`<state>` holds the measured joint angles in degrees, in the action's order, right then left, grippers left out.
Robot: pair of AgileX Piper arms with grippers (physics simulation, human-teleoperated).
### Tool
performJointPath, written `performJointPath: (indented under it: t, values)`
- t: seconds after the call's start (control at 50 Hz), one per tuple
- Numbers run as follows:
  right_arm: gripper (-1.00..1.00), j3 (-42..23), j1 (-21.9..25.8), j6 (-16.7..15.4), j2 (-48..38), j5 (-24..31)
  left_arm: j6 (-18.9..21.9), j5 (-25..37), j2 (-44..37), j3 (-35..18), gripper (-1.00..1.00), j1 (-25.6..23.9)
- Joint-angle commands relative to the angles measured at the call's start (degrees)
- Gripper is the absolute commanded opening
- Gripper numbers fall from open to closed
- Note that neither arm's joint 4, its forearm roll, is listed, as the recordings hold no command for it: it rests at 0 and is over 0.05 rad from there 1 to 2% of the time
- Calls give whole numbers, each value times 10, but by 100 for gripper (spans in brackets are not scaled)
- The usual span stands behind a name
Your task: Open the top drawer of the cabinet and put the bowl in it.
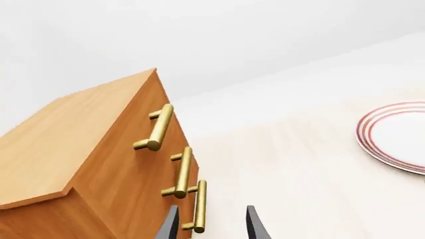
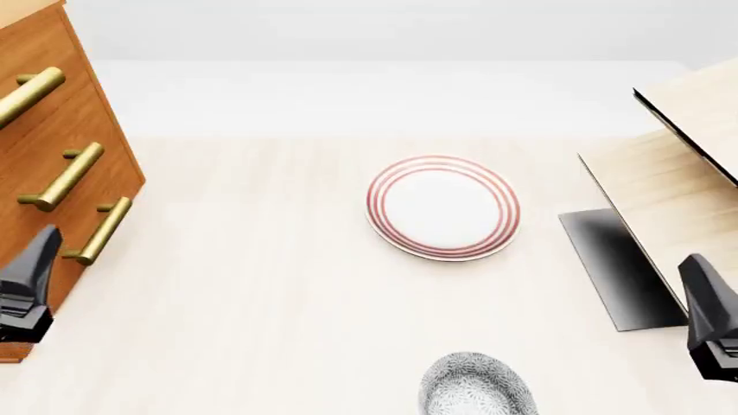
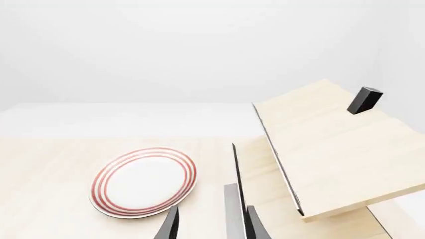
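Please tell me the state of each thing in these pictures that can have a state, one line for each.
top drawer: shut.
middle drawer: shut.
bottom drawer: shut.
bowl: upright on the table, empty, not held.
plate: flat on the table, empty.
left gripper: open, holding nothing.
right gripper: open, holding nothing.

The front view looks forward and down from above the near edge of the table (image 2: 254,294), with the cabinet (image 2: 47,164) at 9 o'clock and the plate (image 2: 443,207) just right of centre. The left wrist view sits low and near the cabinet (image 1: 99,164), facing its 3 handles. The right wrist view faces the pale wood structure (image 3: 332,154). All 3 views share the plate (image 1: 398,137) (image 3: 143,181).
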<state>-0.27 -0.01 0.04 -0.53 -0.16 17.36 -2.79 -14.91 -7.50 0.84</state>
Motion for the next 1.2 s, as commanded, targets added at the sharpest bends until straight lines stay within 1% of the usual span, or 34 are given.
performJointPath:
  t: [0.02,0.06,0.08,0.14,0.18,0.2,0.24,0.26,0.28,0.3,0.36,0.44,0.46,0.48,0.58,0.62,0.64,0.66,0.68,0.72,0.74,0.76,0.78,0.84,0.86,0.88,0.9,1.0,1.06,1.2]
  values:
    - [100,0,0,0,1,0,86,23,-38,-54,100,19]
    - [100,0,0,0,1,0,97,29,-42,-63,100,22]
    - [100,0,0,0,1,0,111,28,-45,-67,100,28]
    - [100,0,0,0,1,0,133,33,-49,-78,100,31]
    - [100,0,0,0,1,0,136,34,-53,-82,100,31]
    - [100,0,0,0,1,0,148,38,-50,-90,100,33]
    - [100,0,0,0,1,0,153,38,-52,-92,100,33]
    - [100,0,0,0,1,0,165,39,-54,-99,100,35]
    - [100,0,0,0,1,0,165,39,-54,-99,100,35]
    - [100,0,0,0,1,0,195,32,-59,-98,100,44]
    - [100,0,0,0,1,0,204,31,-69,-106,100,38]
    - [100,0,0,0,1,0,257,11,-85,-104,100,41]
    - [100,0,0,0,1,0,256,14,-90,-110,100,34]
    - [100,0,0,0,1,0,263,14,-90,-114,100,37]
    - [100,0,0,0,1,0,315,0,-97,-109,100,40]
    - [100,0,0,0,1,0,319,-2,-104,-112,100,36]
    - [100,0,0,0,1,0,337,-11,-106,-106,100,40]
    - [100,0,0,0,1,0,344,-15,-107,-103,100,44]
    - [100,0,0,0,1,0,344,-14,-111,-107,100,41]
    - [100,0,0,0,1,0,361,-23,-117,-105,100,45]
    - [100,0,0,0,1,0,355,-16,-119,-115,100,40]
    - [100,0,0,0,1,0,363,-19,-121,-115,100,42]
    - [100,0,0,0,1,0,393,-36,-130,-105,100,46]
    - [100,0,0,0,1,0,434,-67,-153,-90,100,52]
    - [100,0,0,0,1,0,434,-68,-153,-89,100,52]
    - [100,0,0,0,1,0,419,-49,-152,-110,100,45]
    - [100,0,0,0,1,0,433,-55,-152,-107,100,51]
    - [100,0,0,0,1,0,443,-59,-165,-113,100,53]
    - [100,0,0,0,1,0,469,-79,-182,-105,100,57]
    - [100,0,0,0,1,0,484,-70,-195,-134,100,59]
